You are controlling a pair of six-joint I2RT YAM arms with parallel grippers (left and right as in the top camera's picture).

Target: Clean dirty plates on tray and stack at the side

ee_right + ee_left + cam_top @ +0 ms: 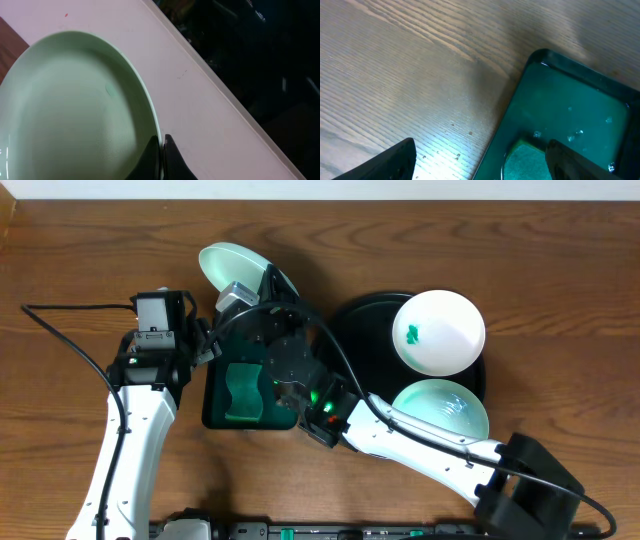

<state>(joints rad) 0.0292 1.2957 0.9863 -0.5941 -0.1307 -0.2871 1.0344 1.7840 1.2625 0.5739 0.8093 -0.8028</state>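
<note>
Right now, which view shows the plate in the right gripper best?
Right wrist: the plate fills the left half of the frame, its rim pinched in the right gripper. Overhead shows it tilted, partly hidden by the right arm. Left wrist shows none of it.

This looks like a robotics lab bench rather than a lived-in room; a bare wood-grain table carries two white jointed arms, the left arm and the right arm, rising from its near edge; a black cable trails loose across the wood; a plain pale wall runs behind; the housewares, plates, a round black tray and a green tray, sit like test props.
</note>
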